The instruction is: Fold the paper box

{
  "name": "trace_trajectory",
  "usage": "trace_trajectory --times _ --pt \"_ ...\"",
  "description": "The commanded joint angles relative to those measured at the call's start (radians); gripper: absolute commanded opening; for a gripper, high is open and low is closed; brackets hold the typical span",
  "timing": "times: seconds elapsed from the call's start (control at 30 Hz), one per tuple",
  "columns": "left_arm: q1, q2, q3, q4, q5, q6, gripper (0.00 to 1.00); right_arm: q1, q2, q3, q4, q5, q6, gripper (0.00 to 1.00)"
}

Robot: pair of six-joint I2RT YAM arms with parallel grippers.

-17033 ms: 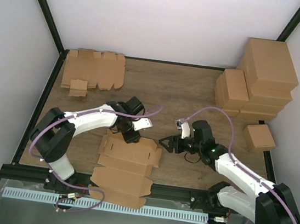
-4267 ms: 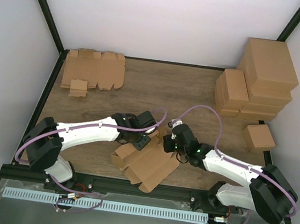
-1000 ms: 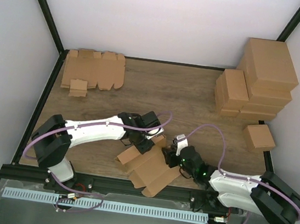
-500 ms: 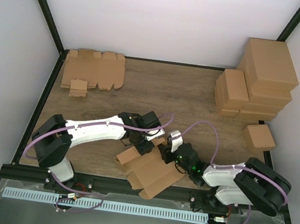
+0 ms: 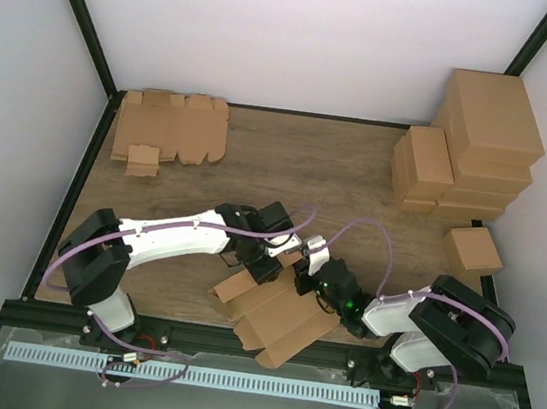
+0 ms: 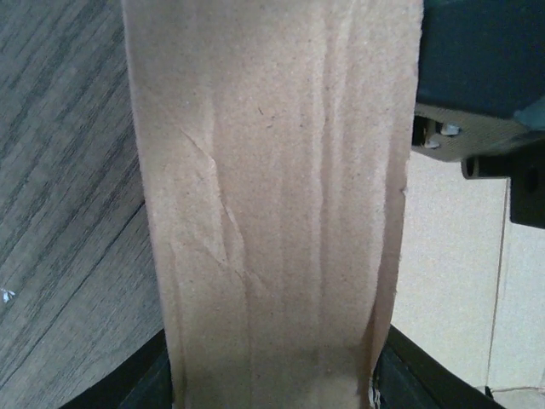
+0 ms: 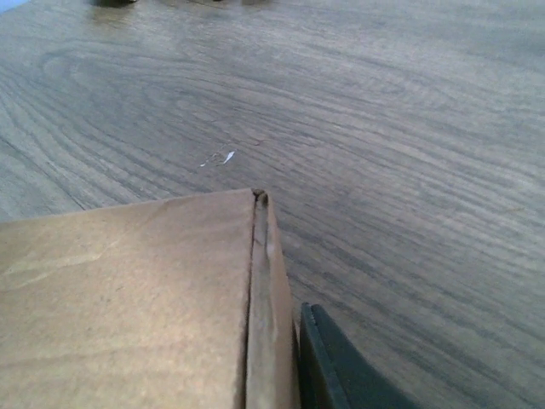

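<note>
The paper box (image 5: 277,314), plain brown cardboard and partly folded, lies near the table's front edge between my two arms. My left gripper (image 5: 268,261) is at its far left corner. In the left wrist view a creased upright panel (image 6: 272,187) fills the whole gap of the left gripper (image 6: 272,385), with dark fingers (image 6: 146,388) touching it on both sides. My right gripper (image 5: 310,280) is at the box's far right corner. There a doubled wall edge (image 7: 266,281) stands in the right gripper (image 7: 277,375), one dark finger (image 7: 341,371) pressed flat against it, the other hidden behind the cardboard.
Flat cardboard blanks (image 5: 167,130) lie at the back left. Folded brown boxes (image 5: 479,141) are stacked at the back right, with a single small one (image 5: 474,251) in front of them. White walls and a black frame (image 5: 186,332) bound the wooden table (image 5: 309,164).
My right gripper has closed in on the box's wall edge and its arm has drawn in toward the box. The left arm has moved too, and its gripper has opened slightly.
</note>
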Motion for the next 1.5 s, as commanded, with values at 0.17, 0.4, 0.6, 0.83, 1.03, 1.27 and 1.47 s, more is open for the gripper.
trace_trajectory --times 0.17,0.4,0.6,0.83,1.03,1.27,1.47 --pt "-0.003 0.016 0.041 0.003 0.084 -0.017 0.48 0.007 0.045 0.046 0.035 0.130 0.029 0.02" --pt "0.008 0.026 0.050 -0.001 0.096 -0.032 0.48 0.009 0.054 0.052 0.006 0.160 0.054 0.06" --pt "0.022 0.039 0.053 -0.014 0.057 -0.041 0.48 0.008 0.017 0.013 0.009 0.119 0.067 0.31" --pt "0.025 0.041 0.063 -0.015 0.048 -0.036 0.48 0.010 -0.004 -0.005 -0.020 0.099 0.082 0.33" --pt "0.029 0.047 0.072 -0.025 0.042 -0.024 0.48 0.023 -0.003 -0.033 -0.015 0.093 0.108 0.41" --pt "0.028 0.044 0.072 -0.031 0.062 -0.013 0.48 0.023 -0.009 -0.017 -0.036 0.150 0.103 0.10" --pt "0.029 0.027 0.070 -0.025 0.100 -0.015 0.52 0.023 0.009 0.023 -0.043 0.156 0.079 0.01"
